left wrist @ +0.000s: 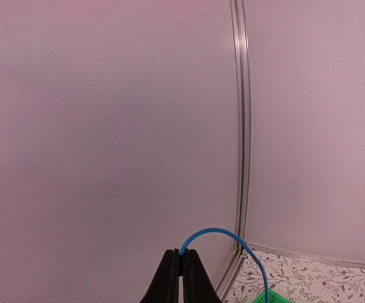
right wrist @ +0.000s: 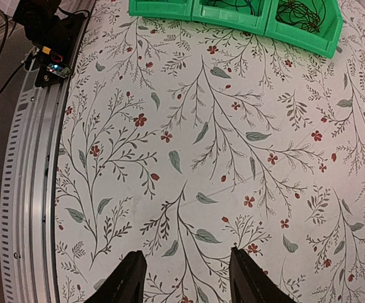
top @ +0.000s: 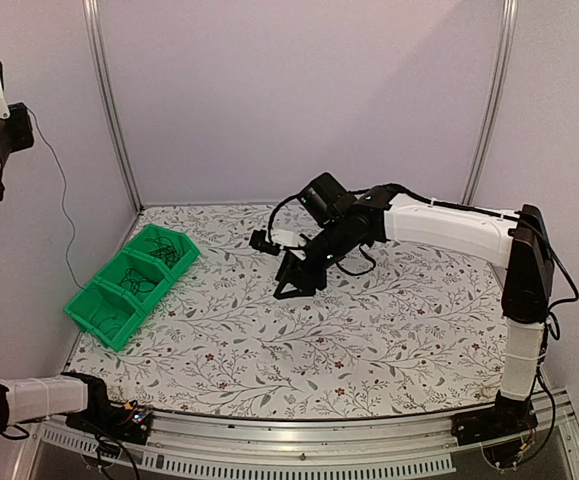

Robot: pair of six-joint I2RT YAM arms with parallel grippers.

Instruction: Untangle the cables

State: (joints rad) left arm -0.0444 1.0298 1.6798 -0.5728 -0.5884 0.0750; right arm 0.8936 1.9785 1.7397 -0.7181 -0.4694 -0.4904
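My left gripper is raised high at the far left by the wall. In the left wrist view it is shut on the bright blue cable, which arcs right and down toward the green bin. In the top view this cable hangs as a thin line down to the bin. Dark cables lie looped in the bin's compartments and also show in the right wrist view. My right gripper is open and empty above the middle of the table, its fingertips spread over the floral cloth.
The green bin has three compartments and stands at the table's left edge. Walls with metal corner posts close the back and sides. A metal rail runs along the near edge, with the arm bases on it.
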